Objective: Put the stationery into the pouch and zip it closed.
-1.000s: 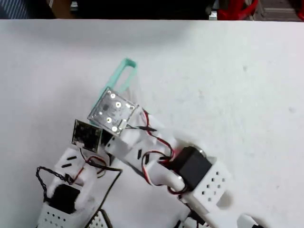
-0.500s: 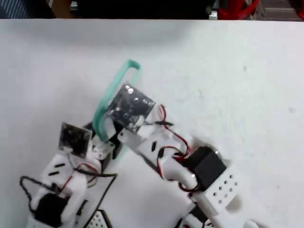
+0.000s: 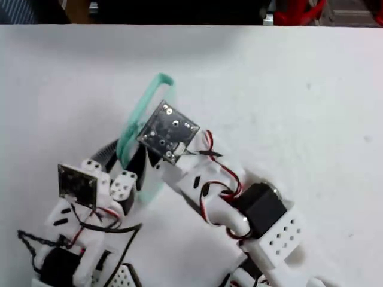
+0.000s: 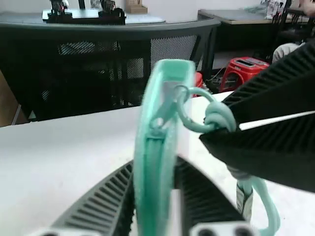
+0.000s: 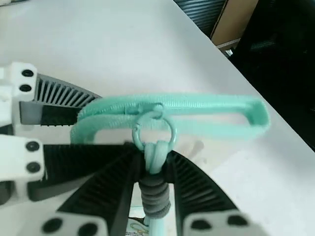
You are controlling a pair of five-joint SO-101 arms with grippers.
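Left gripper (image 4: 155, 169) clamps the pouch (image 5: 211, 103) at its 7 o'clock end; right gripper (image 5: 153, 161) pinches the zip pull (image 5: 155, 150); zipping seemingly unfinished.

I see room to pass over the table (image 3: 287, 89) beyond the far end of the pouch (image 3: 139, 119) and out to both sides. Nearer the arms it's crowded. The left gripper (image 4: 153, 196) clamps the pouch's edge, and the right gripper (image 5: 153, 167) pinches the zipper pull (image 5: 153, 147) just beside it, with seemingly no gap between them.
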